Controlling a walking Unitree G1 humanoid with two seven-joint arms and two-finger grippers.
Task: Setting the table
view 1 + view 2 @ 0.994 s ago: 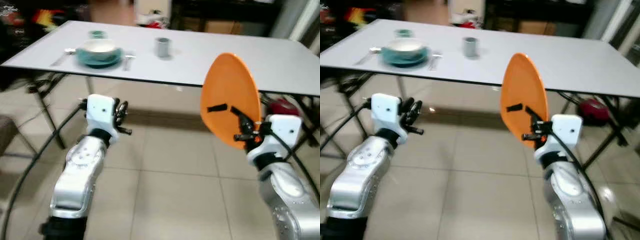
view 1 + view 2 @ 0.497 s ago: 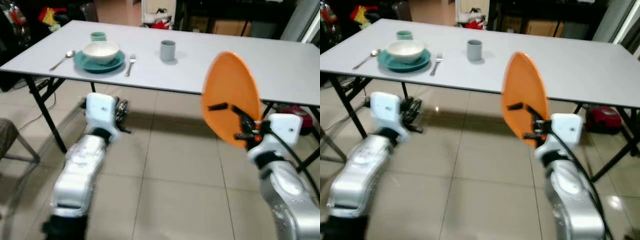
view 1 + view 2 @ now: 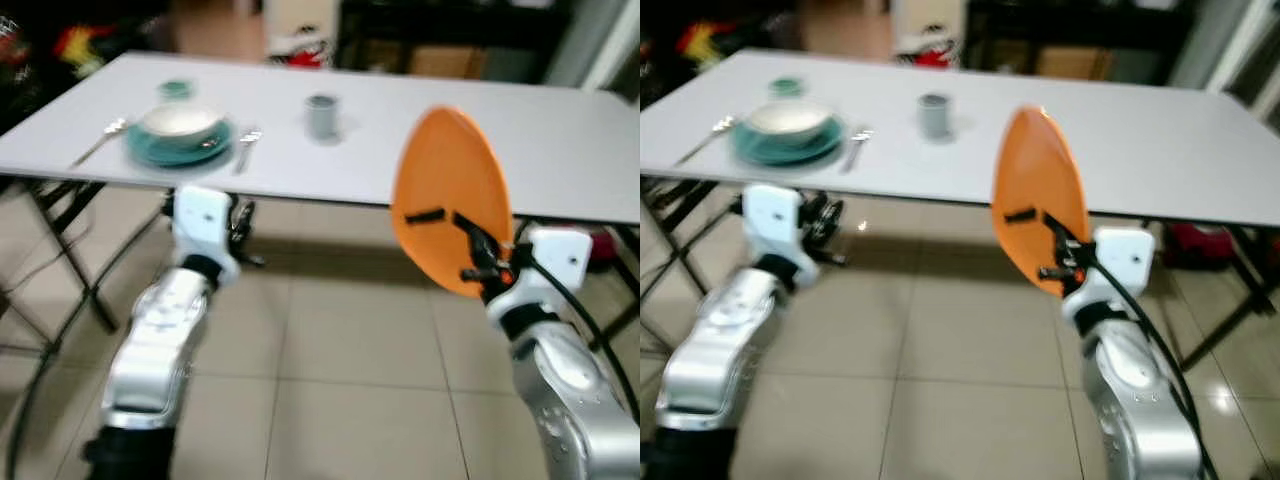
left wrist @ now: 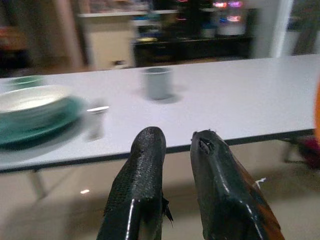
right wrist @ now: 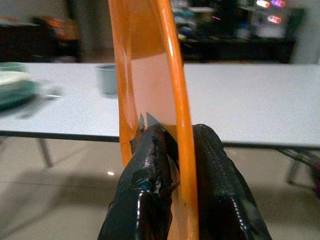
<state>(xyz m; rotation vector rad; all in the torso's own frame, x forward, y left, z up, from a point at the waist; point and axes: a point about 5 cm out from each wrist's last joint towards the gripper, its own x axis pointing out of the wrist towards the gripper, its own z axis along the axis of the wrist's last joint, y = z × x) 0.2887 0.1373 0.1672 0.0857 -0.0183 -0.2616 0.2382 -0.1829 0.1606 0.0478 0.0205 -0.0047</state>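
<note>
My right gripper (image 3: 455, 230) is shut on the rim of an orange plate (image 3: 448, 195), held upright on its edge in front of the white table (image 3: 560, 130); in the right wrist view the plate (image 5: 150, 85) stands between the two fingers (image 5: 150, 165). On the table's left part lies a set place: a teal plate (image 3: 180, 145) with a white bowl (image 3: 180, 122), a spoon (image 3: 95, 140), a fork (image 3: 245, 145), a small green cup (image 3: 175, 88) and a grey cup (image 3: 320, 115). My left gripper (image 4: 172, 145) is in front of the table's near edge, fingers close together and holding nothing.
Black table legs (image 3: 75, 250) stand on the tiled floor (image 3: 330, 380). A red object (image 3: 600, 245) lies under the table on the right. Dark furniture and clutter (image 3: 440, 30) lie beyond the table's far edge.
The whole view has shifted and blurred, so the camera has moved. The orange plate stays in my right gripper and both grippers have moved a little at about the same height.
</note>
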